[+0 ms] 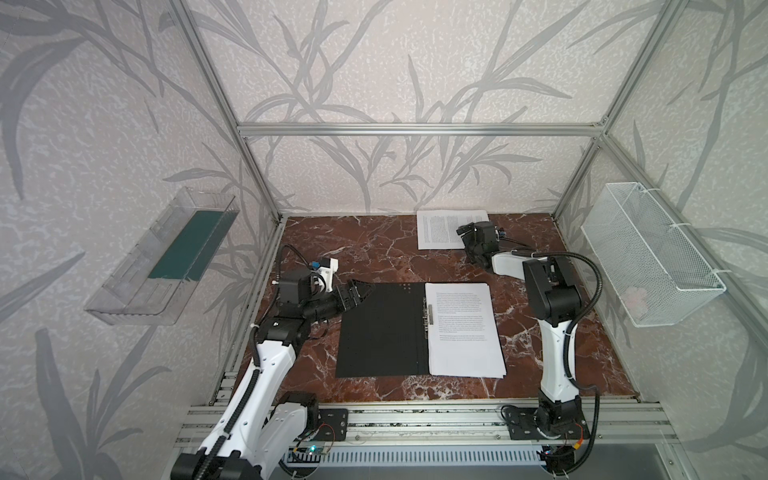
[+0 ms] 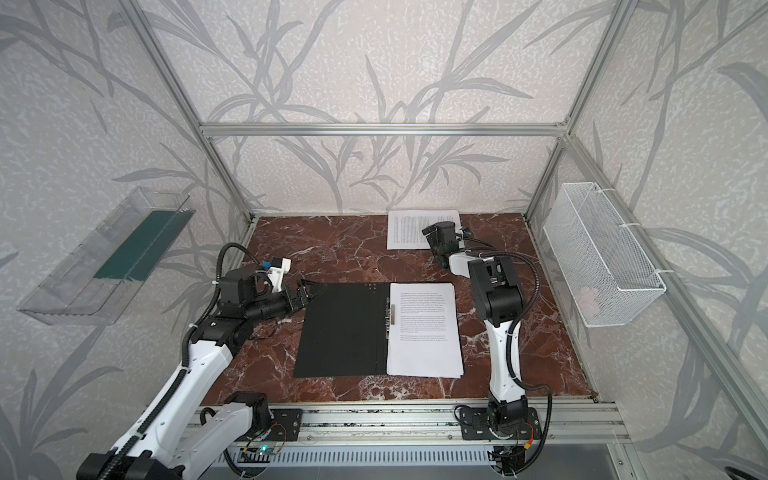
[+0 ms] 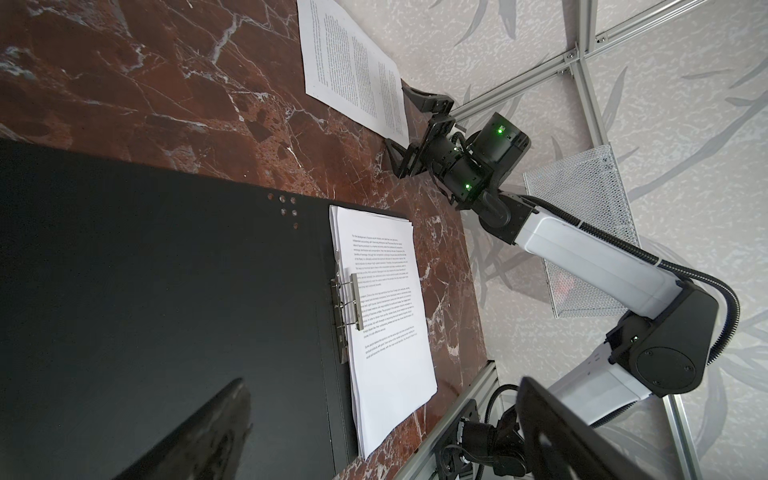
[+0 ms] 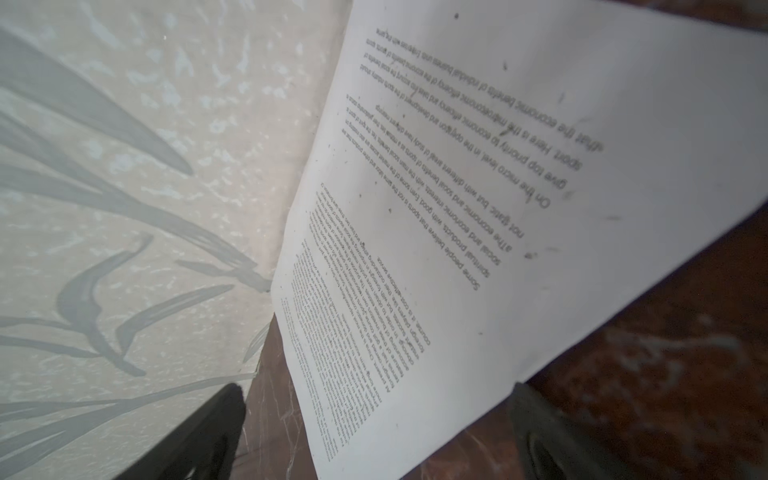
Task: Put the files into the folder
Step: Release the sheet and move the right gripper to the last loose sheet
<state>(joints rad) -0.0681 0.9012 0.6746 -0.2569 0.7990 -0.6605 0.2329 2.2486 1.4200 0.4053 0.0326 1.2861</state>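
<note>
Black folder [image 1: 380,330] open flat, long axis left-to-right (files [image 1: 465,332] atop), left hand [image 1: 360,293], right hand [image 1: 464,237] both released.

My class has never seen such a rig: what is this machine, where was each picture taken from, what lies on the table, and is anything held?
Two robot arms with grippers stand at a marble table. Two pictures look down from above; two come from cameras on the wrists. An open black folder bears a stack of sheets; one more sheet lies at the back. The left gripper, open, is by the folder's corner; the right gripper, open, at the back sheet's edge. Nothing is held.
</note>
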